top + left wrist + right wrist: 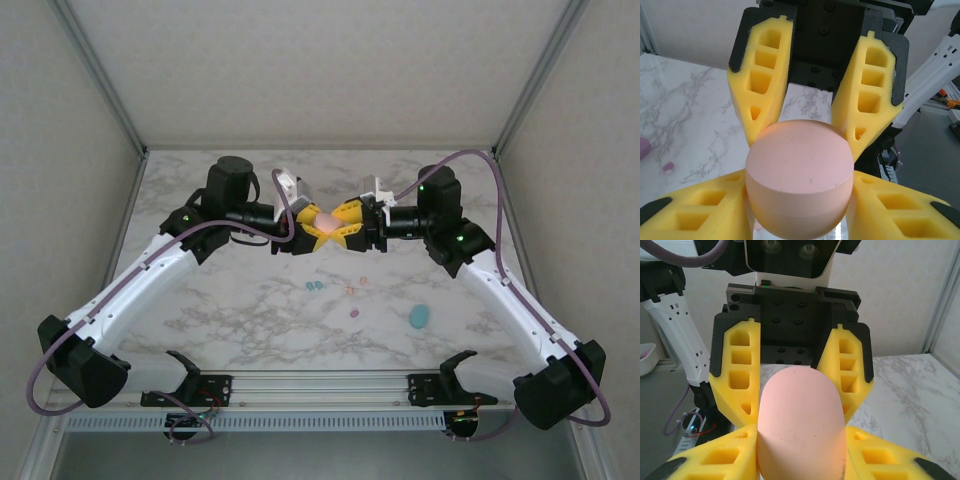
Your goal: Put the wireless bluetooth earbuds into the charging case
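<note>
Left gripper (310,226) part open around the peach-pink charging case (327,222), yellow fingers on both sides of it. Right gripper (345,226) is clamped on the same case from the opposite end. The two grippers meet nose to nose above the middle of the marble table (250,320), with the case between them and off the surface.

Left wrist view: the case (797,180) is round-ended with a seam line around it. The left gripper (797,200) has its fingers low in frame, flanking the case. The right gripper (805,142) comes in from the top, tips touching the case.

Right wrist view: the case (801,425) looks tall and smooth. The right gripper (802,452) fingers are at the bottom and the left gripper (800,407) fingers at the top, all around the case.

The earbuds lie loose on the table, nearer the arm bases than the grippers. The teal earbuds (314,286) sit as a pair just beside each other. The peach earbuds (350,291) are slightly apart, to their right. The purple earbud (354,313) is near those. A teal case (419,317) lies further right, apart from the buds.
</note>
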Robot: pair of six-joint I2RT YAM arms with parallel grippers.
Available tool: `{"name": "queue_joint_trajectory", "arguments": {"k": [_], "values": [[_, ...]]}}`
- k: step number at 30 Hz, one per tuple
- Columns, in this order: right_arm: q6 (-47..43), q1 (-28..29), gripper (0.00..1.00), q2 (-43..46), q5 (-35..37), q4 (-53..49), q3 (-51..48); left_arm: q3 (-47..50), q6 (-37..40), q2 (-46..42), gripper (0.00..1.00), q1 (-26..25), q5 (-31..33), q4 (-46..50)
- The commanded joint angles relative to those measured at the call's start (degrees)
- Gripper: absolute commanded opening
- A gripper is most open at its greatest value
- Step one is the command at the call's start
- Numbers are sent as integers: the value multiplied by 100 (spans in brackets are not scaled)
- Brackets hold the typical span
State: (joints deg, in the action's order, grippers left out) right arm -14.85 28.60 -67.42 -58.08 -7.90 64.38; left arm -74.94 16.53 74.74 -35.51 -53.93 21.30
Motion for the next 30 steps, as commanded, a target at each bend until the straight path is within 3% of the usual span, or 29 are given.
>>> {"name": "queue_joint_trajectory", "arguments": {"k": [1, 8, 17, 21, 30], "values": [[86, 10, 37, 181, 168, 363, -40, -153, 79, -3, 46, -21, -294, 179], [-53, 11, 37, 119, 93, 99, 13, -143, -216, -30, 45, -26, -334, -205], [-70, 17, 38, 100, 86, 99, 30, -308, 11, 93, 37, -22, -425, 183], [-88, 21, 38, 97, 113, 52, 48, -311, -19, 76, 44, -26, -421, 148], [-140, 29, 38, 90, 131, 30, 84, -280, -106, 58, 46, -26, -449, 69]]}}
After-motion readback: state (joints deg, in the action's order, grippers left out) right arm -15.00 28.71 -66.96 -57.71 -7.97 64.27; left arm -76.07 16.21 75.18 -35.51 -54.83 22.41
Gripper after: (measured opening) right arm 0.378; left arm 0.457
